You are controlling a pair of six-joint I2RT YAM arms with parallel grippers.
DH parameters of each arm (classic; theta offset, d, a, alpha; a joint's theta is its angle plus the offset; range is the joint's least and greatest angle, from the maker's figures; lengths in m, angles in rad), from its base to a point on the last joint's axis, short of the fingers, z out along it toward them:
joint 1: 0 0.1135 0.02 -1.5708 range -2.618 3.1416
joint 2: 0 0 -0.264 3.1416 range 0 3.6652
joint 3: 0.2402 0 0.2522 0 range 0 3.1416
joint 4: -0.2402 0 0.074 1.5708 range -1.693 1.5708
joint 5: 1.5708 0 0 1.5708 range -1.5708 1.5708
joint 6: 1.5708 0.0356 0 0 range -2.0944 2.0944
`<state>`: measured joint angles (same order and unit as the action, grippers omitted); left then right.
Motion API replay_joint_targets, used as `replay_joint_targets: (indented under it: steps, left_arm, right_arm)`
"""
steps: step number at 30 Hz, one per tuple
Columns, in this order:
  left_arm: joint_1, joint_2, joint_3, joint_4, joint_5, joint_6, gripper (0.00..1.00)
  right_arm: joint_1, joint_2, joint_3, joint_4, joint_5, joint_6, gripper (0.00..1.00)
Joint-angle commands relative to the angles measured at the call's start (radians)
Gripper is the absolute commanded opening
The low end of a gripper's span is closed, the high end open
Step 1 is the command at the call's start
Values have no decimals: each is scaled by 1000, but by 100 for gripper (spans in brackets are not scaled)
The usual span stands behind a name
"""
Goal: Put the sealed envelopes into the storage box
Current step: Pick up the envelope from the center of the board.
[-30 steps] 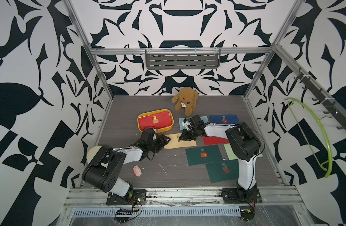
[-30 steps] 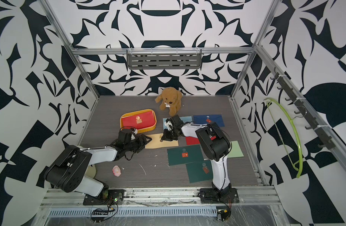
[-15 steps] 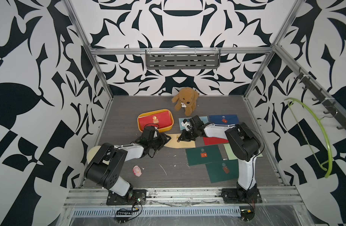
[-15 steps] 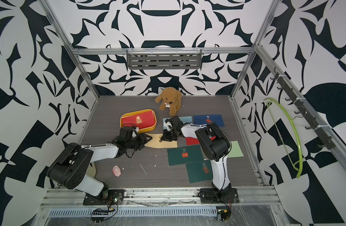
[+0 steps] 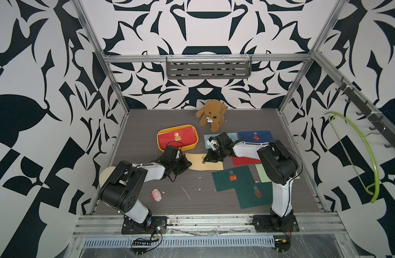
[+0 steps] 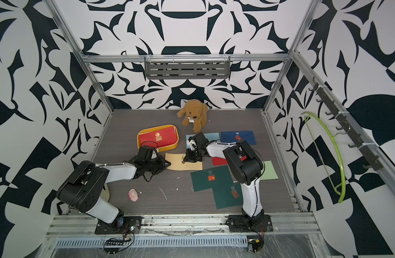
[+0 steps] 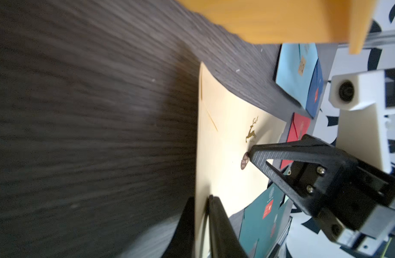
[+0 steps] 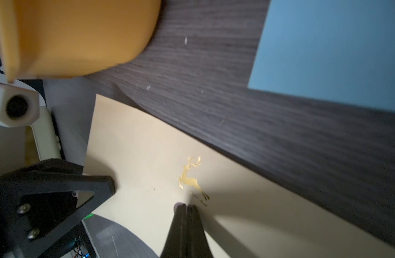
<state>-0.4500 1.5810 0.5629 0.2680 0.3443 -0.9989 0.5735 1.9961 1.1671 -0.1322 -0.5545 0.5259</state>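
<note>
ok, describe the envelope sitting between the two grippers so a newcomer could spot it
Find the yellow storage box mid-table. Just on its near side lies the cream envelope, the left gripper shut on one edge, the right gripper resting closed on top. It alone is pale yellow with a gold reindeer, unlike the red envelope and dark green envelope beside it.

A: In the storage box (image 5: 195,143)?
B: First envelope (image 5: 176,140), lying flat inside.
A: Just before the box, a little right?
B: Second envelope (image 5: 214,165), flat on the table (image 5: 142,134), apart from the box.
A: Further right of the box?
B: Other envelopes (image 5: 233,178), spread on the table, several overlapping.
A: Behind it, to the right?
B: Plush dog (image 5: 212,115), near.
A: Well before it?
B: Small toy (image 5: 156,194).
</note>
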Motion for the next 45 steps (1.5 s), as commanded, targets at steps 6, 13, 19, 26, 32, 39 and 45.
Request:
replay_joint_targets:
  steps: [6, 13, 19, 26, 32, 39, 45]
  left_arm:
    - [0, -72, 49, -71, 8, 56, 0]
    - [0, -127, 77, -94, 55, 134, 0]
    - [1, -179, 129, -159, 198, 280, 0]
    - [15, -219, 217, -266, 308, 425, 0]
    - [36, -237, 258, -266, 420, 441, 0]
    - [36, -270, 294, -280, 525, 465, 0]
    - [37, -292, 307, -290, 540, 475, 0]
  right_arm:
    - [7, -105, 131, -272, 97, -105, 3]
    - [-42, -217, 201, -381, 95, -217, 28]
    - [-98, -287, 256, -499, -43, -475, 52]
    - [-133, -308, 263, -559, -166, -761, 59]
    - [-159, -304, 264, -519, -235, -883, 61]
    - [-170, -268, 318, -580, -301, -939, 63]
    - [-170, -243, 336, -642, -347, -970, 61]
